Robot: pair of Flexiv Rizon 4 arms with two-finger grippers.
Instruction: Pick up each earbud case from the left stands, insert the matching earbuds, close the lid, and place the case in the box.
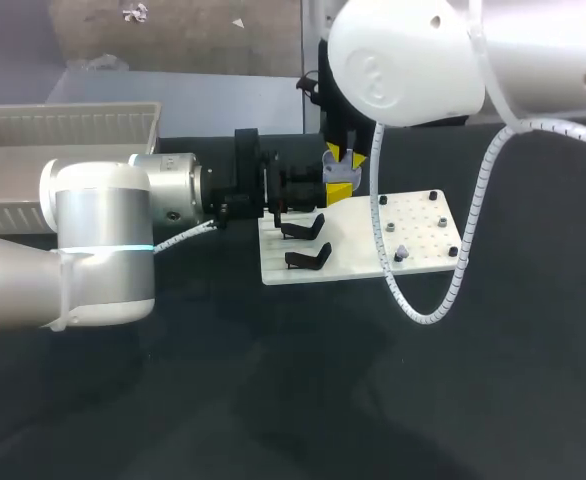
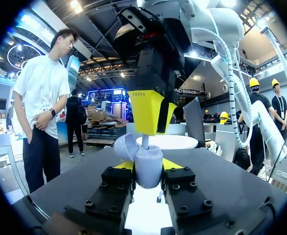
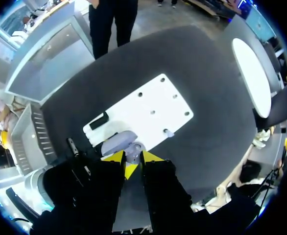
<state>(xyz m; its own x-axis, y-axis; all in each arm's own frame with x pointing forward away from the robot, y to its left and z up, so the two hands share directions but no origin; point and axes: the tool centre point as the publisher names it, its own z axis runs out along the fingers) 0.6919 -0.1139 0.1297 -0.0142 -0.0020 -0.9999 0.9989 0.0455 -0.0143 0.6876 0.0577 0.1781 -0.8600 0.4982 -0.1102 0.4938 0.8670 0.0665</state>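
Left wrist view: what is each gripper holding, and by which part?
The left gripper clamps the open earbud case by the sides of its lower half. The right gripper pinches an earbud by its upper end, above the case.

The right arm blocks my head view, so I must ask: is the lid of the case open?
Observer: Yes. In the left wrist view the case sits in the left gripper, with its lid open.
Operator: Is an earbud near it?
Observer: Yes. The right gripper holds an earbud directly above the case, and its white stem points down into the opening.
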